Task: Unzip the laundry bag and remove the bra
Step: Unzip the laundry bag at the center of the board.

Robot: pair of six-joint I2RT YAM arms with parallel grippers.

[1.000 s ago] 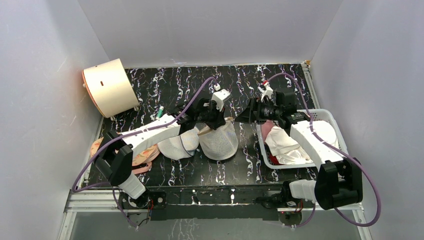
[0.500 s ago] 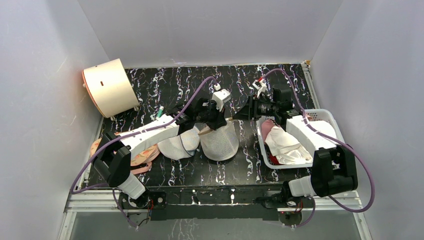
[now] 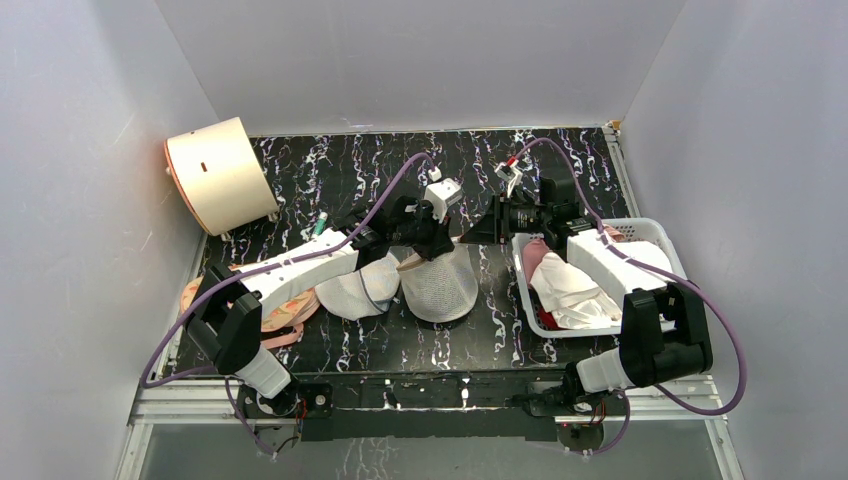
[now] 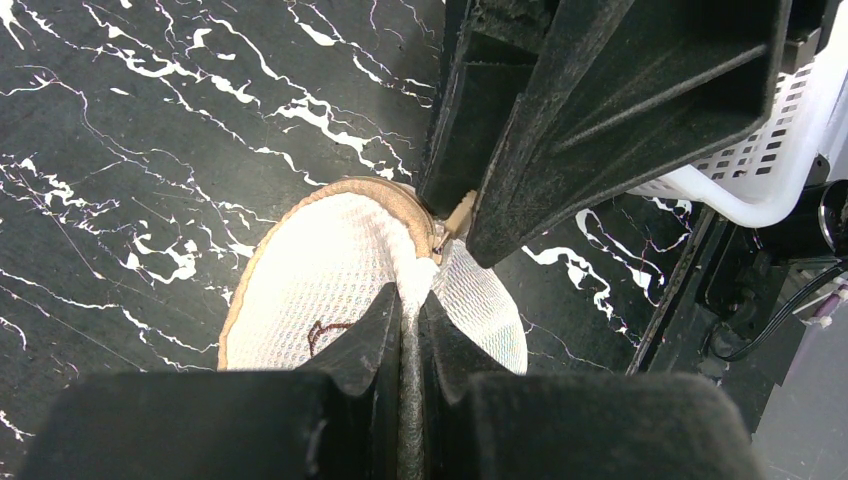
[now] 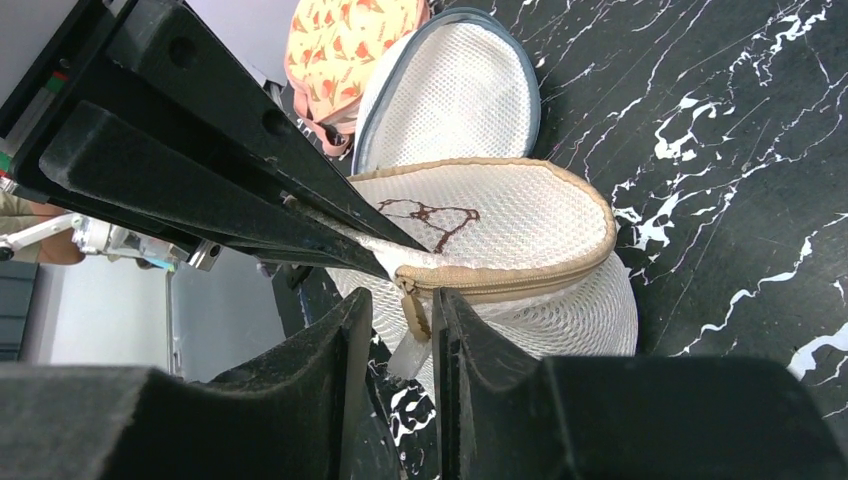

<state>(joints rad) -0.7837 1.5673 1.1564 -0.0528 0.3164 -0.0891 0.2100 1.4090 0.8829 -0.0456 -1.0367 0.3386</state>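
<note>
The laundry bag (image 3: 440, 285), cream mesh with a tan zipper and a small dark line drawing, stands mid-table; it also shows in the left wrist view (image 4: 330, 280) and the right wrist view (image 5: 500, 220). My left gripper (image 3: 420, 250) is shut on a fold of the bag's mesh by the zipper end (image 4: 410, 295). My right gripper (image 3: 470, 235) is narrowly open, and the tan zipper pull (image 5: 412, 312) hangs between its fingers (image 5: 403, 300). The zipper looks closed. The bra is in view.
A white dome mesh bag (image 3: 355, 290) lies left of the laundry bag and a peach printed bra (image 3: 280, 315) lies beyond it under the left arm. A white basket (image 3: 660, 232) holding clothes stands on the right. A cream cylinder (image 3: 215, 175) sits at the back left.
My right gripper has partly closed at the laundry bag's zipper end. The left gripper has kept its hold on the mesh.
</note>
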